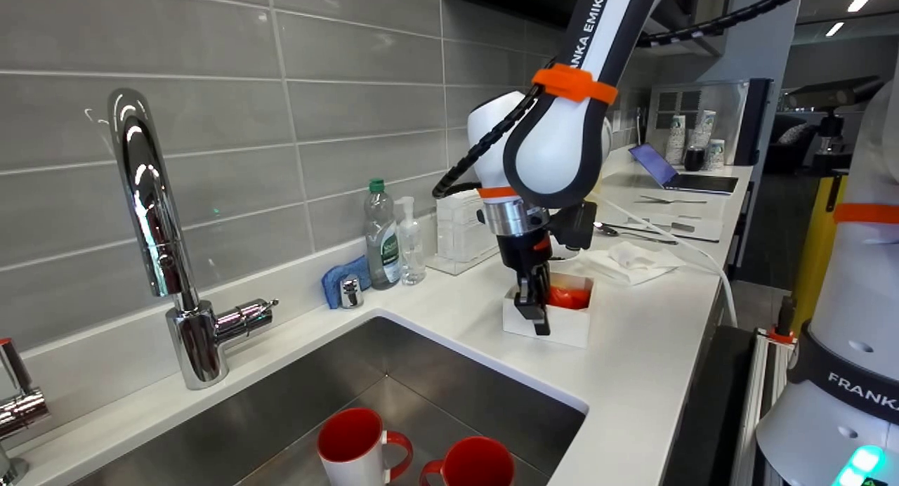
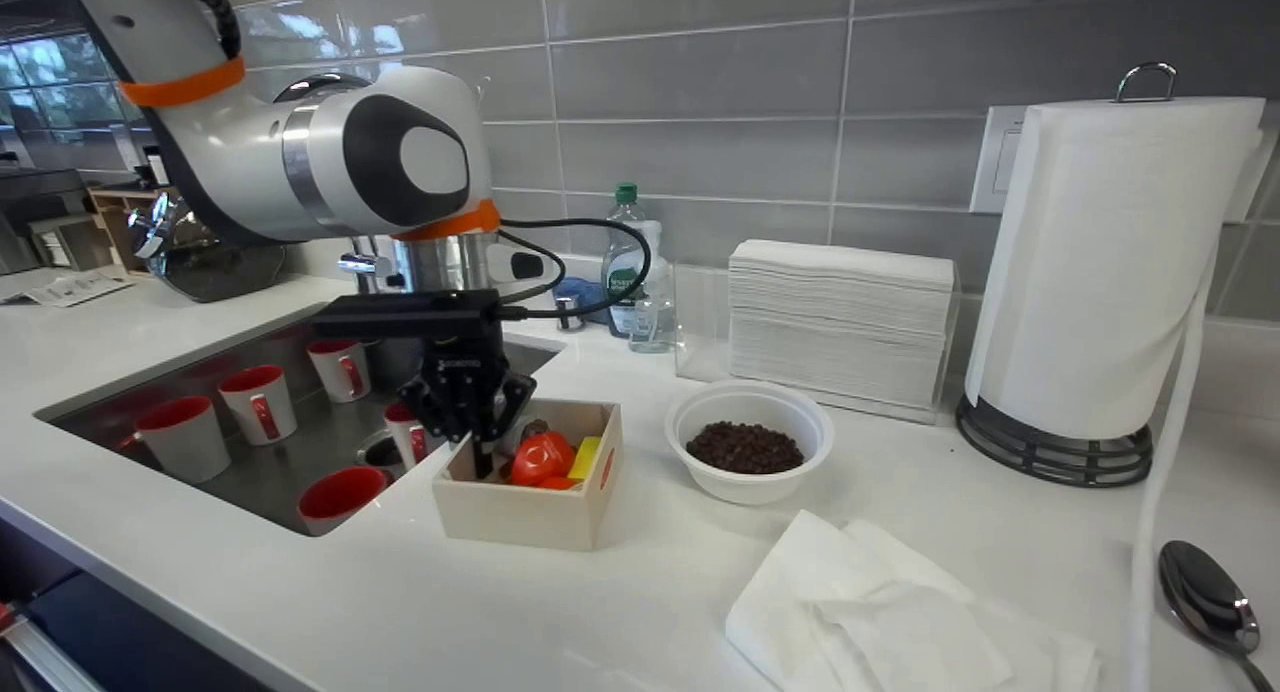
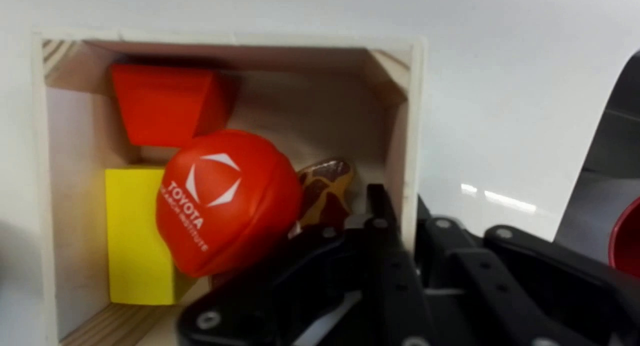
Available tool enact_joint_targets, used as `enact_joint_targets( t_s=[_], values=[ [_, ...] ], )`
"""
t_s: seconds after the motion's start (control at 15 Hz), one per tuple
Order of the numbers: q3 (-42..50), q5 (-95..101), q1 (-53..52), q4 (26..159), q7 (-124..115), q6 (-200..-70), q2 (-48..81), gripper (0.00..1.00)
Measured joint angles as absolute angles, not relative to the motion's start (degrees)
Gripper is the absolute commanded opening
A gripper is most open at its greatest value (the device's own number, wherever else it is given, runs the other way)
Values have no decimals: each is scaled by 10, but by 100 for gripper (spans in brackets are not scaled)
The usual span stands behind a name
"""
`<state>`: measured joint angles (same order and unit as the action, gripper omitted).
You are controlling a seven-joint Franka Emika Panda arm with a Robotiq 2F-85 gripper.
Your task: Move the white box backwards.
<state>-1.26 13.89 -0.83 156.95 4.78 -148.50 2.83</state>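
One long white table carries most of it. Arm w/ orange bands hangs above. Steel sink set into table. Paper-towel roll stands upright toward back, white napkin stack near it; soap bottle w/ green cap further along, nearer sink. Next size down, white box: sits upright, open side up, on table just beside sink corner, btwn sink & white bowl. Black claw points down, clenched on box's sink-side wall: 1 finger inside, other outside, wall pinched btwn. Bowl near box, apart. Red-and-white mugs in sink, at least 5 seen in an exterior view. Box contents, per wrist view: red ball w/ TOYOTA lettering, overlapping yellow block & red block; brown-patterned item, partly hid by claw. Smallest: dk. brown pellets in bowl.
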Motion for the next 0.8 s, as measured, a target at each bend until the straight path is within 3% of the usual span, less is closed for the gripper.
enact_joint_targets(
  t_s=[0.8],
  values=[
    [-18,140,-26,1436,48,-1505,110,0]
  ],
)
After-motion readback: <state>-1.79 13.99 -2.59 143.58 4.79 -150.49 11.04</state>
